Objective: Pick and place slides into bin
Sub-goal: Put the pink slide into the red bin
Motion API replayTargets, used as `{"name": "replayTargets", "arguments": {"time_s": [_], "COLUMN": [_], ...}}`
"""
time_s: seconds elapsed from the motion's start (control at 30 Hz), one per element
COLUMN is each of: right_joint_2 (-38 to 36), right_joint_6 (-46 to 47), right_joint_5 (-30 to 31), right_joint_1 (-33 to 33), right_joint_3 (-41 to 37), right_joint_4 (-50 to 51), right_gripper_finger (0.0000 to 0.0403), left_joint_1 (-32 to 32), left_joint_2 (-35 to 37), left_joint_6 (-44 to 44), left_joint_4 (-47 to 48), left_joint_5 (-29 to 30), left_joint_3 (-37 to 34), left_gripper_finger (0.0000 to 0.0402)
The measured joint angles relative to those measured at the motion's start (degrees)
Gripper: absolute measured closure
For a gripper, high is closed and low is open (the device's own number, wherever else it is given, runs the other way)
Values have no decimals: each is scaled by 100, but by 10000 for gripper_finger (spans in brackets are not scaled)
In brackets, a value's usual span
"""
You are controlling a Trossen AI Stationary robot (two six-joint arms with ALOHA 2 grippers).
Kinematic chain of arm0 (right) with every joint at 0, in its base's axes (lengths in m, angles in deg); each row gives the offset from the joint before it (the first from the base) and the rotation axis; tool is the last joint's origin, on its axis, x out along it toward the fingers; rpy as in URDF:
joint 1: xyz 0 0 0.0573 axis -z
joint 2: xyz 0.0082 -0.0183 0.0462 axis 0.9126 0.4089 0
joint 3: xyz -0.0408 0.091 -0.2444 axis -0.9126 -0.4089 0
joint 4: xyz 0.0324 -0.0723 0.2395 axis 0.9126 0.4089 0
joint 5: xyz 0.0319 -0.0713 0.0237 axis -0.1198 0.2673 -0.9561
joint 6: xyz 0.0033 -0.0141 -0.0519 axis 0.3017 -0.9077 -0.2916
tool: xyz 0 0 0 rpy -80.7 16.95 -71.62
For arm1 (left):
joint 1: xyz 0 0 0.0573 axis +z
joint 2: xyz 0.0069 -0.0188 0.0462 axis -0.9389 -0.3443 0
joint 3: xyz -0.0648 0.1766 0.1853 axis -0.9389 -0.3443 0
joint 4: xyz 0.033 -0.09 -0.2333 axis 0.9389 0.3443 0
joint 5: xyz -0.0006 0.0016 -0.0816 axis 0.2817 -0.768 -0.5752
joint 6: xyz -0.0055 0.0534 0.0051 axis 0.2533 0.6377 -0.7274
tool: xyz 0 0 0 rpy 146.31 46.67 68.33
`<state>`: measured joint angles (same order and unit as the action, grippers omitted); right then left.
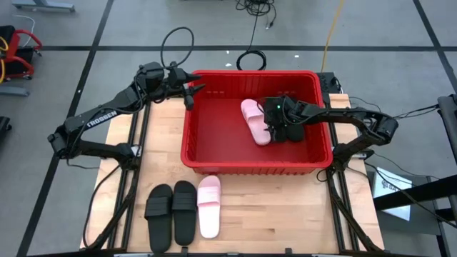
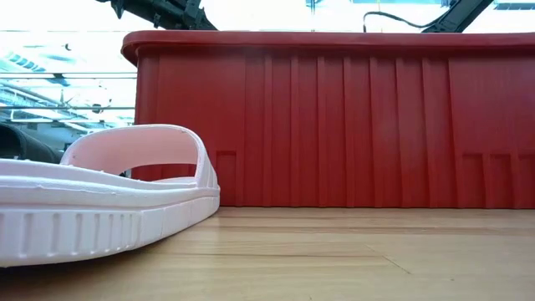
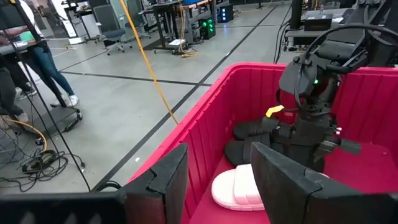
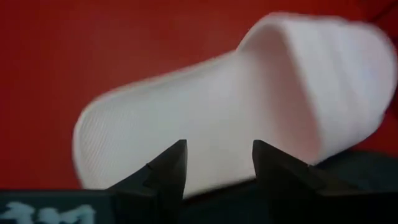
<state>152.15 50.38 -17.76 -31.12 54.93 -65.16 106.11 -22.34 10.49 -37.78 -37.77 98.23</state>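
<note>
Slides (image 1: 182,211) on table (image 1: 285,207) before bin (image 1: 253,165); right hand (image 1: 275,128), fingers spread, beside pink slide (image 1: 254,120).

The black slides (image 3: 255,140) inside the bin (image 1: 214,153) are largely covered from above by the right gripper (image 1: 280,133), but the left wrist view shows two. In the low view, the pink slide (image 2: 100,196) on the table is cut off at the picture's left edge, and the bin's contents are hidden behind its wall. Whether the right gripper touches the binned pink slide (image 4: 236,106) cannot be told.
</note>
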Motion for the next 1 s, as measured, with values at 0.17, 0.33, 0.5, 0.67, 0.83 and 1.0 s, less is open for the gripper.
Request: {"name": "replayTargets", "arguments": {"time_s": [0.17, 0.33, 0.5, 0.67, 0.83, 1.0], "right_joint_2": [-2, -2, -2, 213, 267, 269], "right_joint_6": [29, 49, 216, 392, 528, 491], "right_joint_5": [5, 6, 1, 4, 7, 17], "right_joint_1": [0, 2, 2, 2, -11, -12], "right_joint_3": [0, 0, 15, 149, 146, 146], "right_joint_4": [-525, -1311, -1926, -1869, -1870, -2017], "right_gripper_finger": [232, 232, 232, 232, 232, 232], "left_joint_1": [-2, -2, -2, -2, -2, -43], "left_joint_2": [0, 0, 0, 0, 2, 135], "left_joint_6": [-81, -95, -95, -124, -160, 69], "left_joint_4": [9, 39, -8, -134, -120, 84], "left_joint_5": [-4, -5, -4, -2, 0, 2], "left_joint_3": [0, 0, 0, 0, 0, 0], "left_gripper_finger": [227, 227, 227, 227, 227, 227]}}
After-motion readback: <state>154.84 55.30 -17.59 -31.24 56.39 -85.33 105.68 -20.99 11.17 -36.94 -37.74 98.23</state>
